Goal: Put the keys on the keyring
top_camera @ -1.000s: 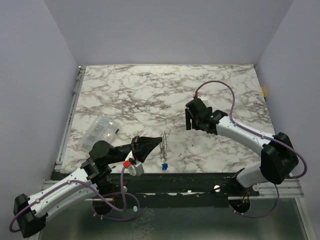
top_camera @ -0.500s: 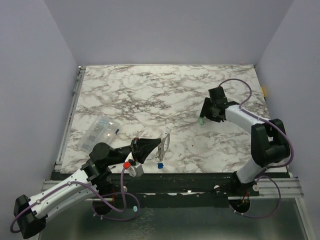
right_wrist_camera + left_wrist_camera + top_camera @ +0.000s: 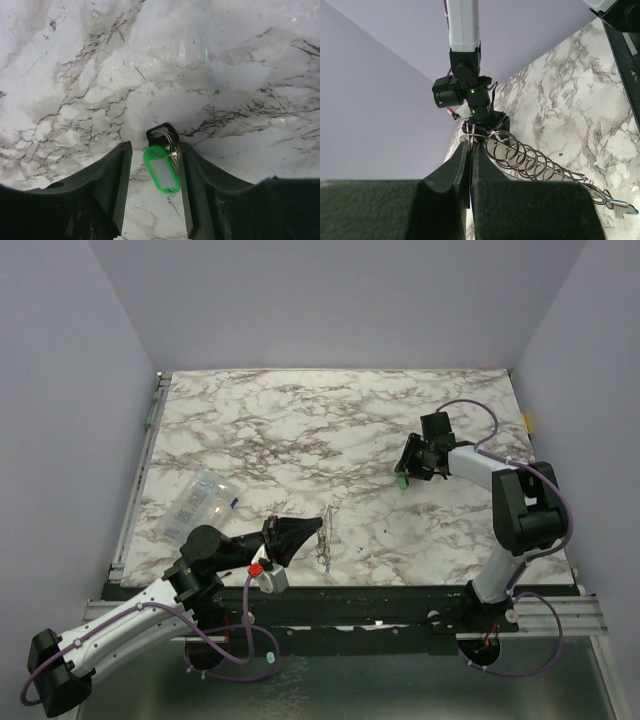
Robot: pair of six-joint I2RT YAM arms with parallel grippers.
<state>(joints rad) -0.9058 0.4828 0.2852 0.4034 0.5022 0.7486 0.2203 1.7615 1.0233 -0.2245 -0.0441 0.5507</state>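
One green key [image 3: 161,175] sits between right tool's [image 3: 153,148] fingers [image 3: 112,172]; left tool [image 3: 470,150] pinches keyring [image 3: 520,156].

- White marble-patterned worktop [image 3: 300,430] with grey veining, evenly lit.
- Plain lavender walls [image 3: 330,300] enclosing three sides.
- Silver metal rail [image 3: 138,475] along the worktop's left edge.

We find the counter [image 3: 300,415] bare across its far half and its middle, open to a pass from either side. At the front left a clear plastic bag [image 3: 200,498] lies beside the left arm. The left end effector [image 3: 470,150], pinching the keyring [image 3: 520,157], fills the front centre. At the right, the right end effector [image 3: 154,145] straddles the green key [image 3: 162,172], with narrow gaps either side.
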